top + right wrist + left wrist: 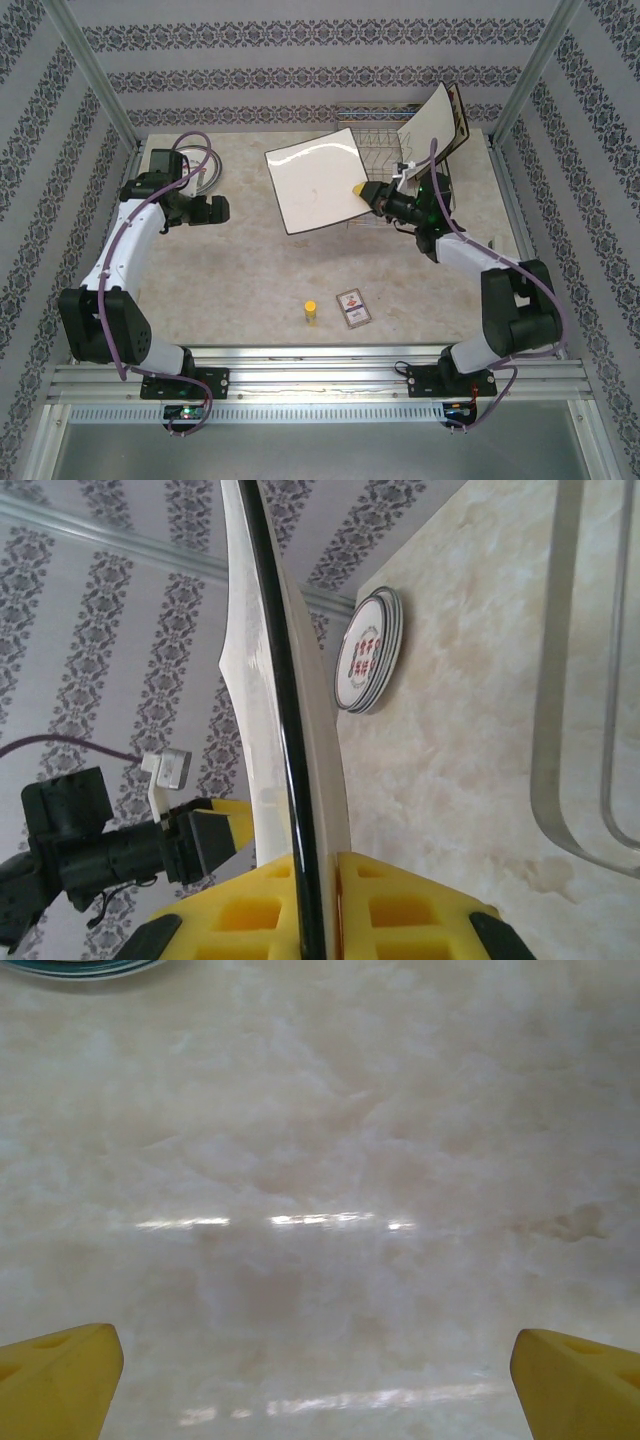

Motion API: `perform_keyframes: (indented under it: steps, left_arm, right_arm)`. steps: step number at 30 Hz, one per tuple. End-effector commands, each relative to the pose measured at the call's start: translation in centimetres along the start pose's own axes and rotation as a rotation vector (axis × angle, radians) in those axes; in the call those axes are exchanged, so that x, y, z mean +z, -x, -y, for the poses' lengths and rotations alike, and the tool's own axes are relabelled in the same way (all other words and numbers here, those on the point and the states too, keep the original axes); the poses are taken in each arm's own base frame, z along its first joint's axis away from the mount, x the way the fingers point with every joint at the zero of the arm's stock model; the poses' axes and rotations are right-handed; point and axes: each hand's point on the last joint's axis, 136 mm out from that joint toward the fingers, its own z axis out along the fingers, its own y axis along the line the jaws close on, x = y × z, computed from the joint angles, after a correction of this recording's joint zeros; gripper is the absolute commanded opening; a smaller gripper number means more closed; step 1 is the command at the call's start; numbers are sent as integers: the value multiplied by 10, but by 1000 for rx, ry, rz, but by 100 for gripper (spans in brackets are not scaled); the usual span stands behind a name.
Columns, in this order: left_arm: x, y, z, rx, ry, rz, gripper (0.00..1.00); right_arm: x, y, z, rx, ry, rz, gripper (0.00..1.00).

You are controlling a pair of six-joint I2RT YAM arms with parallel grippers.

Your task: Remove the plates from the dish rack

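The right pincer (368, 192) is clenched on one edge of a square cream plate (313, 180) with a dark rim. It holds the plate off the counter (250, 270), tilted, just left of the dish rack (383, 140). In the right wrist view, the yellow fingers (400, 910) press on either face of the plate, whose dark edge runs up the picture. Chrome wires of the rack curve along the right side.

The rack stands at the back right of the counter. A second square plate (432, 122) leans in it at the far end, its decorated face only partly showing.

A stack of round plates (370, 650) with patterned rims lies on the counter beyond the held plate.

The left pincer (315, 1375) hangs released over bare counter at the left, its yellow fingertips (60, 1375) wide apart and nothing between them. A teal plate rim (80, 966) shows at the top of the left wrist view.

Near the front edge, a small yellow object (311, 312) and a picture card (354, 307) lie close together.
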Motion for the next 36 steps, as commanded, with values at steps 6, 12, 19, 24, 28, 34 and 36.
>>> perform_keyframes:
  steps: [6,12,19,24,28,34,36]
  left_arm:
    - [-20,20,75,-37,-444,153,100]
    - [-29,31,106,-97,-696,234,100]
    - [-17,36,115,-148,-817,262,99]
    - [-7,37,117,-165,-838,258,95]
    - [-1,38,118,-173,-851,261,87]
    - [2,39,121,-192,-889,256,63]
    - [4,38,120,-194,-885,253,55]
  right_arm:
    - [3,12,-59,-188,218,27,0]
    - [17,11,-62,-184,223,-2,0]
    - [40,5,-66,-173,236,-35,0]
    - [52,-1,-71,-165,248,-55,0]
    - [63,-6,-75,-162,259,-73,0]
    - [75,-8,-77,-157,268,-85,0]
    - [78,-7,-79,-156,272,-87,0]
